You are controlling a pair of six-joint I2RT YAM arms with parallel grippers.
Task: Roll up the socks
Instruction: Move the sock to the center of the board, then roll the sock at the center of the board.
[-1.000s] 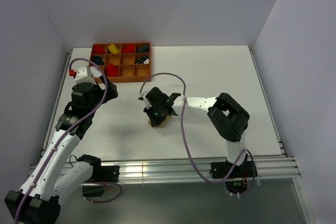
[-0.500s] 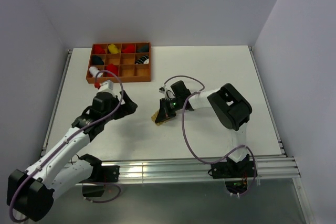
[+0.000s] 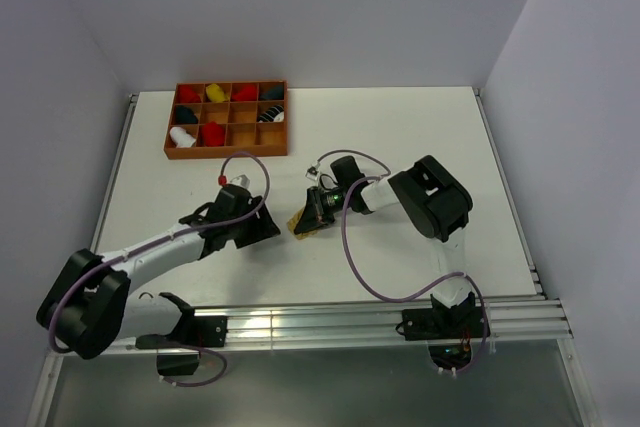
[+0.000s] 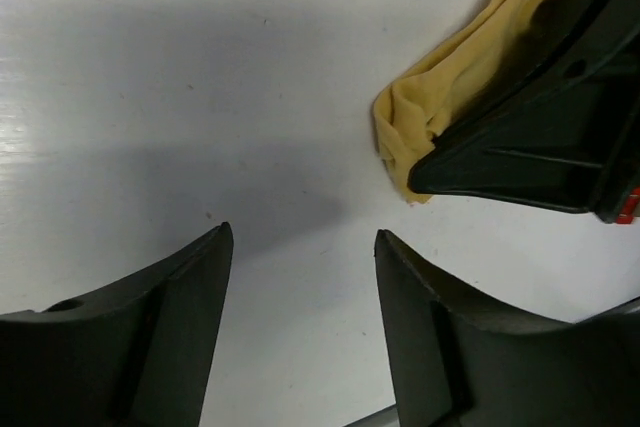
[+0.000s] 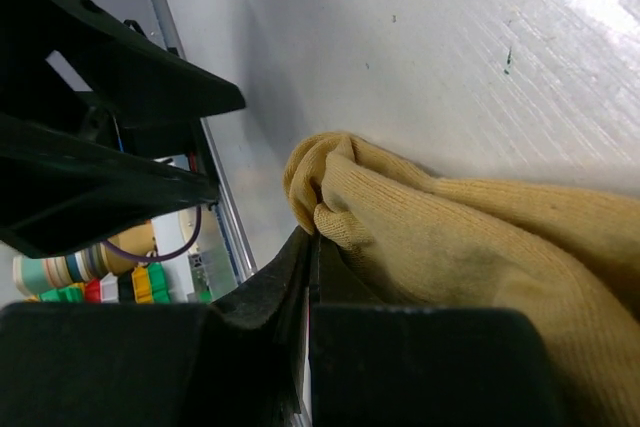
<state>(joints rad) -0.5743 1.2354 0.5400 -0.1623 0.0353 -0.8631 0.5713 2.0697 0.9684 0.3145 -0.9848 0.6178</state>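
A tan-yellow sock (image 3: 302,225) lies crumpled on the white table, also seen in the left wrist view (image 4: 450,87) and the right wrist view (image 5: 470,237). My right gripper (image 3: 312,213) is low on the table with its jaws pressed together, pinching the sock's folded edge at their tip (image 5: 312,239). My left gripper (image 3: 264,230) is open and empty just left of the sock, its fingers spread above bare table (image 4: 300,232). It shows in the right wrist view (image 5: 225,147), and the right gripper shows in the left wrist view (image 4: 530,137).
A brown wooden compartment tray (image 3: 226,154) stands at the back left, holding several rolled socks in red, yellow, dark and white. The metal rail of the table's front edge (image 3: 300,322) runs some way in front of the left gripper.
My left arm has swung down and right, bringing its open gripper from near the tray to just left of the sock. My right gripper stays on the sock, shifted slightly.
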